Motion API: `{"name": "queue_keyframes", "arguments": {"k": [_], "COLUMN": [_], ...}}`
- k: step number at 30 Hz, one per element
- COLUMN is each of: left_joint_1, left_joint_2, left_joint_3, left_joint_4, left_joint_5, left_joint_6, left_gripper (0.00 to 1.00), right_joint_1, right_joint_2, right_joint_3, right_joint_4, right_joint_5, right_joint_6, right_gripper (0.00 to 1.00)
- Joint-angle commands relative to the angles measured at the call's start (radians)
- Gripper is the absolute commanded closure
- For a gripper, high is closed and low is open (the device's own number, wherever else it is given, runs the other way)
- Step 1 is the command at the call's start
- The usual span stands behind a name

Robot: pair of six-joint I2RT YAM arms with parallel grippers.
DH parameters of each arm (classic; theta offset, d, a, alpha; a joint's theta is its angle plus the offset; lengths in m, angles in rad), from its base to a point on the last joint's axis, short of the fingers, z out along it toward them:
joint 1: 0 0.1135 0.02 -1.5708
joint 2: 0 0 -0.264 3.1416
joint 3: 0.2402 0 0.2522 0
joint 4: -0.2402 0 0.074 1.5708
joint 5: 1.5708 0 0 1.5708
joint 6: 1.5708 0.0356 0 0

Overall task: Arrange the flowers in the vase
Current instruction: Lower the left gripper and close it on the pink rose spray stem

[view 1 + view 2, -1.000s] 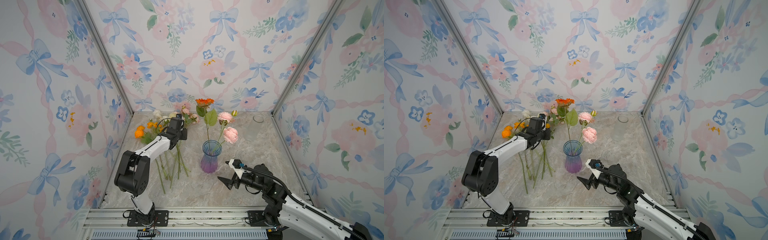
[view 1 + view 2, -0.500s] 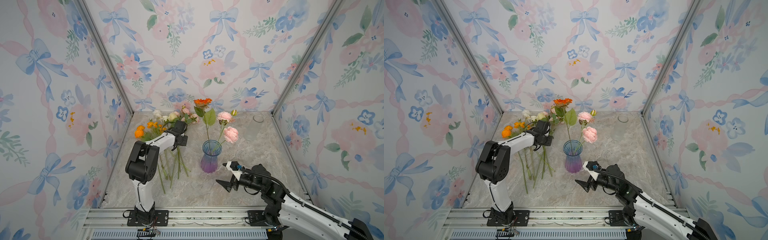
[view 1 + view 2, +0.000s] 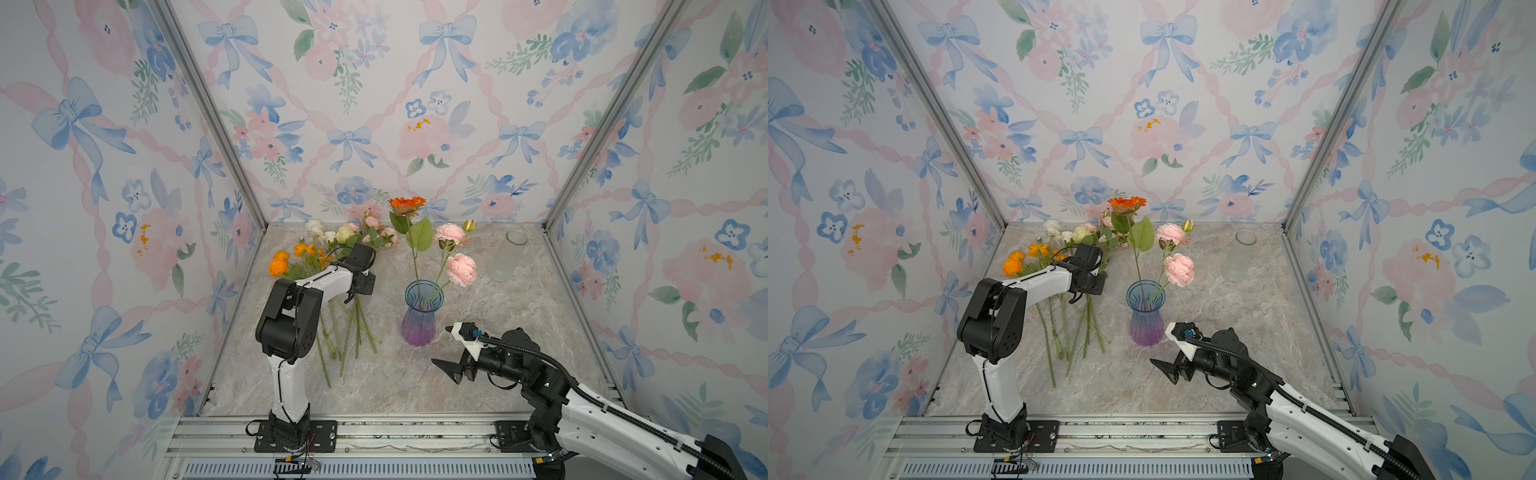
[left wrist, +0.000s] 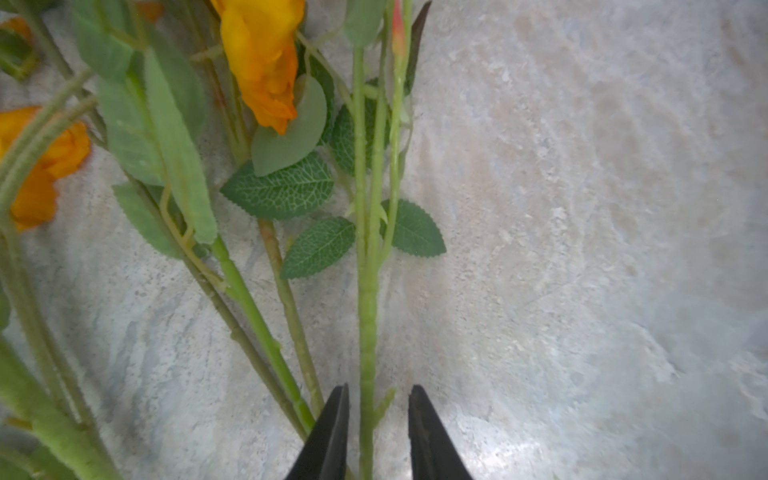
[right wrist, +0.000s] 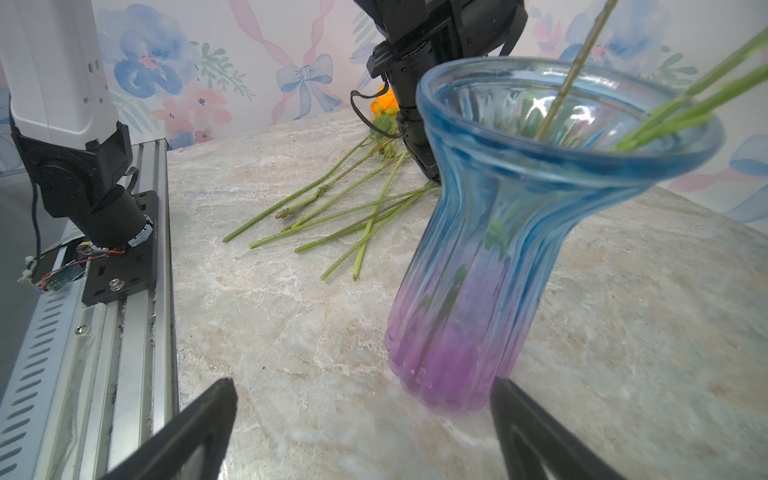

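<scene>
Several flowers (image 3: 316,253) (image 3: 1038,253) with orange, white, cream and pink blooms lie at the back left, stems (image 3: 353,328) pointing forward. The blue-to-purple glass vase (image 3: 419,316) (image 3: 1145,316) (image 5: 519,249) holds an orange flower (image 3: 407,203) and two pink ones (image 3: 461,268). My left gripper (image 3: 359,293) (image 3: 1081,297) (image 4: 378,390) is down over the lying stems. It is narrowly open and straddles one green stem (image 4: 368,316), with a small gap on each side. My right gripper (image 3: 441,345) (image 3: 1159,344) (image 5: 363,384) is wide open and empty, raised at the front right of the vase.
A clear glass jar (image 3: 509,255) (image 3: 1241,257) stands at the back right. Papered walls close off three sides. A metal rail (image 3: 374,432) with both arm bases runs along the front, and the left arm's base (image 5: 104,208) stands beside the stem ends.
My left arm folded its elbow upward and the gripper sank onto the stems, its jaws narrowing a little. The right gripper stayed about where it was, still wide open.
</scene>
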Motion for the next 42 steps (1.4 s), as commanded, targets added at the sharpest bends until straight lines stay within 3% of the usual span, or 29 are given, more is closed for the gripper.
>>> {"name": "queue_keyframes", "arguments": {"k": [1,7,18,34,42], "left_joint_1": [0.007,0.006,0.005,0.018,0.053], "left_joint_2": [0.024,0.037,0.015,-0.274,-0.51], "left_joint_3": [0.011,0.01,0.008,-0.06,-0.165], "left_joint_4": [-0.023,-0.024,-0.025,-0.017,0.061], "left_joint_5": [-0.009,-0.011,-0.002,0.044,0.046], "left_joint_6": [0.011,0.013,0.01,-0.026,-0.22], "left_gripper": [0.73,0.74,1.0,1.0,1.0], "right_joint_1": [0.011,0.01,0.01,-0.011,-0.067], "right_joint_2": [0.002,-0.004,0.003,-0.039,-0.105], "right_joint_3": [0.025,0.024,0.024,0.0,-0.008], "right_joint_4": [0.016,0.013,0.015,0.039,0.015], "right_joint_5": [0.006,0.008,0.014,0.038,0.08], "right_joint_6": [-0.008,-0.008,-0.013,0.006,0.058], "right_gripper": [0.03,0.03,0.03,0.03,0.03]}}
